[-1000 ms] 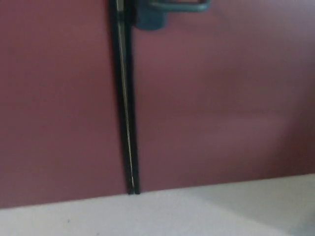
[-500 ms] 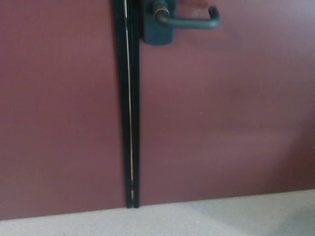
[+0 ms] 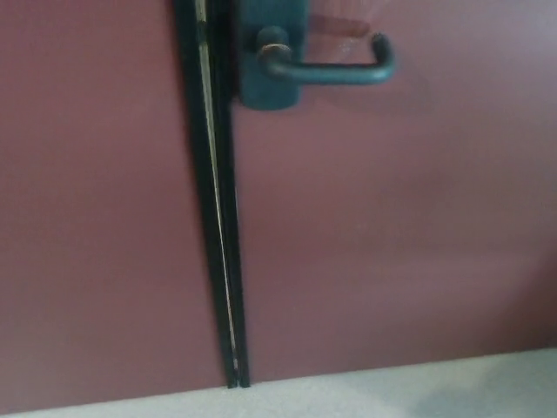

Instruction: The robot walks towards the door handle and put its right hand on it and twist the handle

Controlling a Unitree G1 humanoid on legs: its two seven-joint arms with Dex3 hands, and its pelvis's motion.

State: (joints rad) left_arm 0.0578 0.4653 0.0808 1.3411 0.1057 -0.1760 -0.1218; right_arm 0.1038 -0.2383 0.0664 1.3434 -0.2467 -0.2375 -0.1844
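Note:
A dark lever door handle (image 3: 335, 71) juts out level from its dark backplate (image 3: 270, 61) near the top of the head view, its free end pointing right. It is mounted on the right leaf of a dark red double door (image 3: 392, 226). Neither of my hands shows anywhere in the picture.
A black vertical seam (image 3: 218, 218) runs between the two red door leaves, just left of the handle. The left leaf (image 3: 96, 209) fills the left side. A strip of pale grey floor (image 3: 365, 392) lies along the bottom edge.
The whole picture has shifted: the camera has tilted up and come closer. The handle sits lower in view and shows in full; less floor shows at the bottom.

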